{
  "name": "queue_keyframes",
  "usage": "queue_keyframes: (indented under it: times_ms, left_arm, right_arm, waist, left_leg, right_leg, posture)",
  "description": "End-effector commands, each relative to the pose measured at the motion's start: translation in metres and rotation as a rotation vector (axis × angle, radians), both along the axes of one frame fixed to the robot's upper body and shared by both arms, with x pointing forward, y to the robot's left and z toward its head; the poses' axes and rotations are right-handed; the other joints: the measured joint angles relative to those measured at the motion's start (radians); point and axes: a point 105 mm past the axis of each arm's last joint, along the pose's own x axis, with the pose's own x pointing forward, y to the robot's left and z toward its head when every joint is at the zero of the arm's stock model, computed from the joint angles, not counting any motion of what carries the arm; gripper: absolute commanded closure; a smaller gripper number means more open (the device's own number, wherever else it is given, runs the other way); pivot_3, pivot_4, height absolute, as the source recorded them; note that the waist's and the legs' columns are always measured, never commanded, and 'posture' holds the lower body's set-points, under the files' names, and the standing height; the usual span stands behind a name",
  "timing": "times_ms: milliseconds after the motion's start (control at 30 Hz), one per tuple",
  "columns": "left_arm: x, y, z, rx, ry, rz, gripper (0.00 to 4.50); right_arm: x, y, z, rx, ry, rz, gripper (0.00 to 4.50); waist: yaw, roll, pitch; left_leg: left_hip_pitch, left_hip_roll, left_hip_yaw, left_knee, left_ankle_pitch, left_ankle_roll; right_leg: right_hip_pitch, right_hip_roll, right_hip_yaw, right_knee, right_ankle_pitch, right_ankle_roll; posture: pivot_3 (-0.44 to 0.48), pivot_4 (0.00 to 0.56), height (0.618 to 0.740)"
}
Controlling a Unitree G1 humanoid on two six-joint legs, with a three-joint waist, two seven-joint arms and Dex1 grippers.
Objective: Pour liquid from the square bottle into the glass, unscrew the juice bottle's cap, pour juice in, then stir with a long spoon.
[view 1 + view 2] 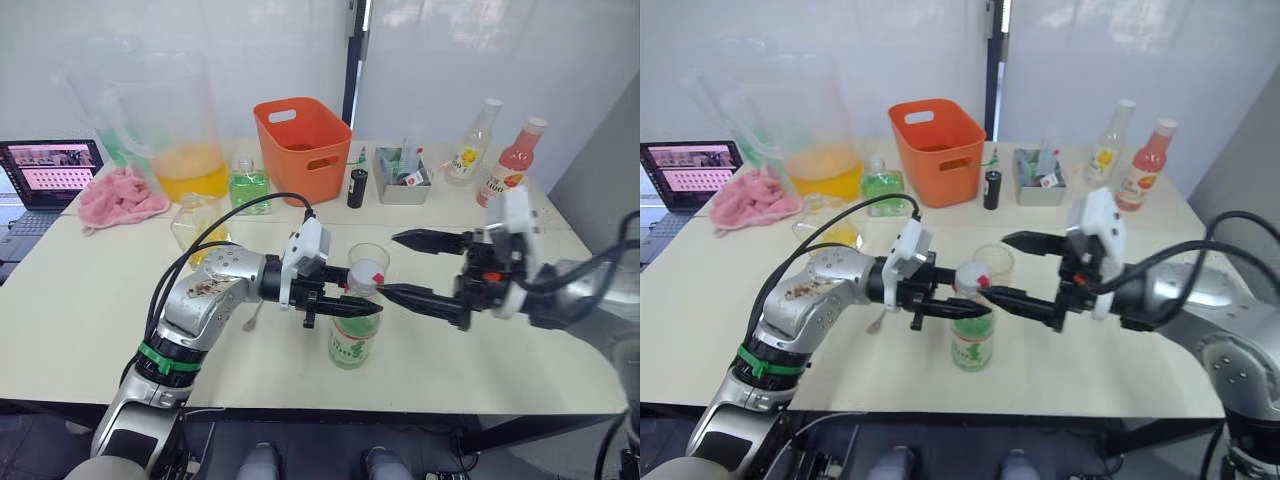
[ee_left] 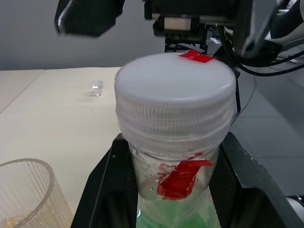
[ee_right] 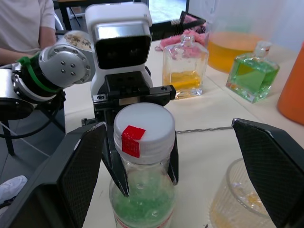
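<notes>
Juice bottle (image 1: 354, 335), capped, pale liquid, clamped by left gripper (image 1: 345, 304); right gripper (image 1: 405, 266) wide.

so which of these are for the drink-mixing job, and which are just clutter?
Job: square bottle of yellow liquid, clear ribbed glass, green-labelled juice bottle, its white cap, thin metal long spoon.

Clutter: orange basket, green-liquid bottle, pink cloth, laptop.

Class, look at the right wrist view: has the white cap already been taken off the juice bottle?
No. The cap sits on the juice bottle, whose neck the left end effector grips, while the right end effector is open around it.
</notes>
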Motion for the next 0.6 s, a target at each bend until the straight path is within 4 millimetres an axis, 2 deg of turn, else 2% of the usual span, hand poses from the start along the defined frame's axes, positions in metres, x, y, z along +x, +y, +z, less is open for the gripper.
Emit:
queue_keyframes:
  times_ms: [33,367,467,600]
  left_arm:
    - [-0.001,-0.001,-0.004,0.023,0.02,0.024,3.07]
    - [0.001,-0.003,-0.005,0.027,0.02,0.068,3.07]
    - [-0.001,-0.004,-0.005,0.029,0.022,0.062,3.07]
    - [-0.001,-0.004,-0.004,0.03,0.02,0.061,3.07]
  right_arm:
    - [-0.007,0.011,0.002,0.002,-0.021,0.018,0.0]
    - [-0.004,0.019,0.0,0.007,-0.005,-0.026,0.0]
    - [-0.006,0.021,0.001,0.015,0.001,-0.024,0.82]
    - [-0.005,0.021,0.002,0.026,0.005,-0.03,2.16]
  waist:
    - [-0.001,0.0,0.0]
    - [-0.001,0.0,0.0]
    - [-0.002,0.0,0.0]
    - [-0.001,0.0,0.0]
  left_leg:
    - [0.0,0.0,0.0,0.0,0.0,0.0]
    - [0.0,0.0,0.0,0.0,0.0,0.0]
    - [0.0,0.0,0.0,0.0,0.0,0.0]
    - [0.0,0.0,0.0,0.0,0.0,0.0]
  right_leg:
    - [0.0,0.0,0.0,0.0,0.0,0.0]
    - [0.0,0.0,0.0,0.0,-0.002,-0.004]
    - [0.0,0.0,0.0,0.0,-0.002,-0.004]
    - [0.0,0.0,0.0,0.0,-0.002,-0.004]
  posture:
    - [0.0,0.15,0.74]
    - [0.0,0.15,0.74]
    - [0.0,0.15,0.74]
    - [0.0,0.15,0.74]
